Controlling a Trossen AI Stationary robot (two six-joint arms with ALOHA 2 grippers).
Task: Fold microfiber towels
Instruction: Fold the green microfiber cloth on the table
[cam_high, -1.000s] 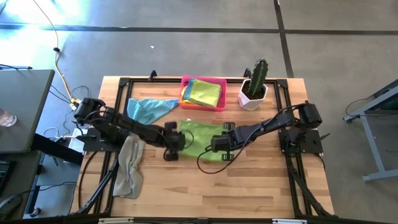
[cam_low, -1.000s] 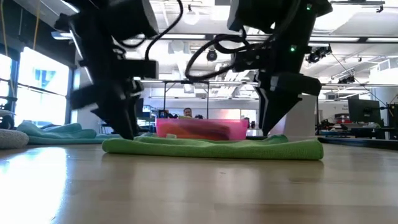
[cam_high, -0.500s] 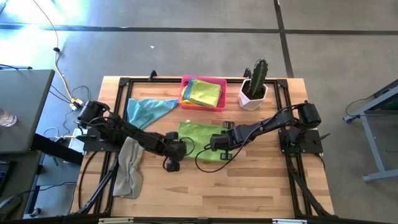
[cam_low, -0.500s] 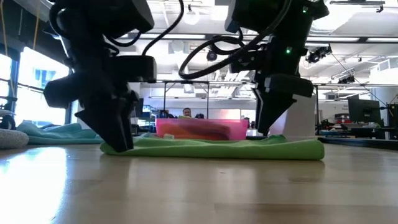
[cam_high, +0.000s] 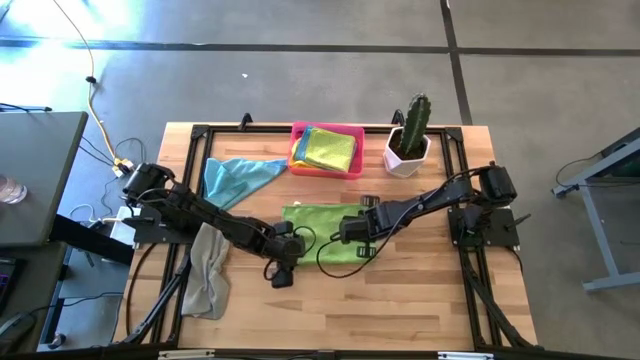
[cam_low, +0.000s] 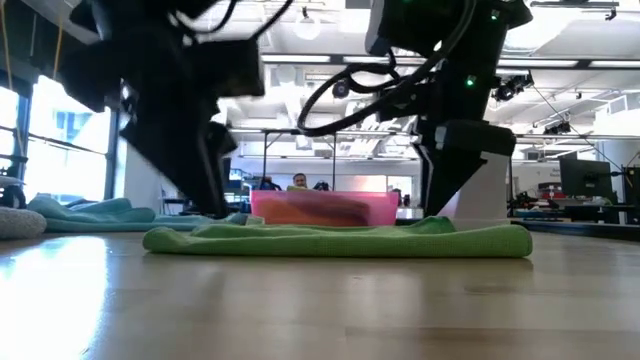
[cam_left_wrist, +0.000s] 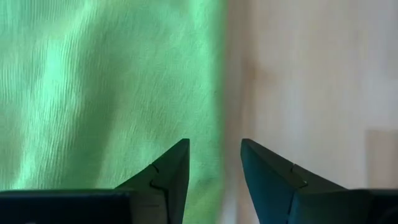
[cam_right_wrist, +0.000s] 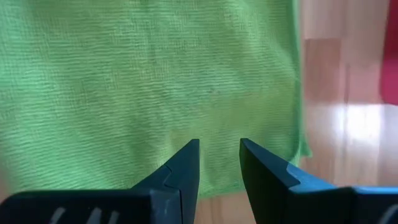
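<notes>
Presently, left gripper (cam_left_wrist: 214, 163): fingers parted, empty, over the near-left edge of the lime green towel (cam_high: 320, 228). Right gripper (cam_right_wrist: 219, 163): fingers parted, empty, above the same towel. Towel lay flat mid-table, in front of the pink tray (cam_high: 353, 172). Judged soft, light, limp; best pinched at a corner or hem.

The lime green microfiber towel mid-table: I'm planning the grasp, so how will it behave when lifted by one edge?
The lime green microfiber towel lies flat in soft folded layers, so it will probably droop rather than hold shape. It looks thin, so likely light. Its woven nap suggests claw tips should grip, not slip.
</notes>
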